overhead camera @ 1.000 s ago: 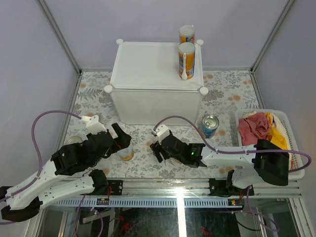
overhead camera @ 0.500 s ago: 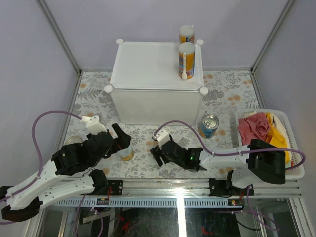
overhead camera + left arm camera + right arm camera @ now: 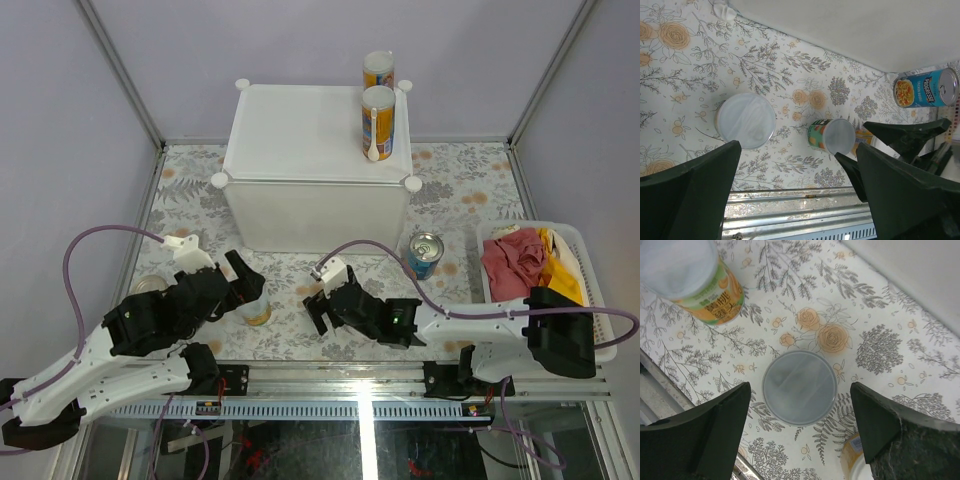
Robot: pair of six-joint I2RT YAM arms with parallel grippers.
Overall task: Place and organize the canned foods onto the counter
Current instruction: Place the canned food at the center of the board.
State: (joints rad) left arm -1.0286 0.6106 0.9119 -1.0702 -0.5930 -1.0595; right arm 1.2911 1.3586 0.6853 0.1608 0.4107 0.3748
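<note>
Top view: two tall yellow cans already stand at the right rear corner of the counter. A blue can waits on the floral mat in front of it. The right hand hangs low over the mat, and the left hand sits just beside an orange can.

Left wrist view: the fingers are spread wide, with nothing between them and nothing touched. A pale-topped can and a green-and-orange can stand below.

Right wrist view: this looks like the pickup. The fingers are well apart and empty, straddling a grey-lidded can from above, though whether they touch it I can't tell. The best approach is to drop straight down, keep the can centred and close on its wall below the lid. Mind the orange-labelled can nearby.
</note>
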